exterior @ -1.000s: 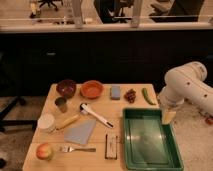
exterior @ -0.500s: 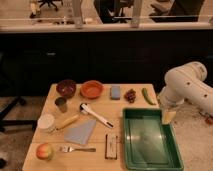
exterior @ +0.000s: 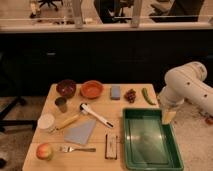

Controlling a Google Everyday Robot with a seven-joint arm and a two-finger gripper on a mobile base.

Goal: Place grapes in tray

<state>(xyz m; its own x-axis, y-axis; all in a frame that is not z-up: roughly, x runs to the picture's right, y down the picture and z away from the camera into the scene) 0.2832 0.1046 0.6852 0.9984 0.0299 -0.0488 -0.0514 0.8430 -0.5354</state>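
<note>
- Nothing has changed in the last second: the gripper (exterior: pixel 168 118) hangs where it did, low at the end of the pale arm (exterior: pixel 187 85), over the right rim of the tray (exterior: pixel 125 140) near its far corner.
- The grapes (exterior: pixel 130 94) have not moved either, so the task has not really begun. The pick is still to come.
- Whether the gripper is spread or pressed together I cannot tell. It shows only as a pale yellowish tip, and it appears to carry nothing.
- The grapes lie on the table (exterior: pixel 115 117) just beyond the tray's far rim, between a grey-blue block (exterior: pixel 115 92) on their left and a green pepper (exterior: pixel 147 95) on their right. They touch neither.
- The cluster is compact, nearly as wide as it is long. Its long axis seems to run from the table's far edge towards the tray, though the outline is too soft to be sure, and I cannot tell which end carries the stem.
- The tray's own long axis runs the same way — far edge to near edge — and its floor looks bare, so any spot inside would do for the drop.
</note>
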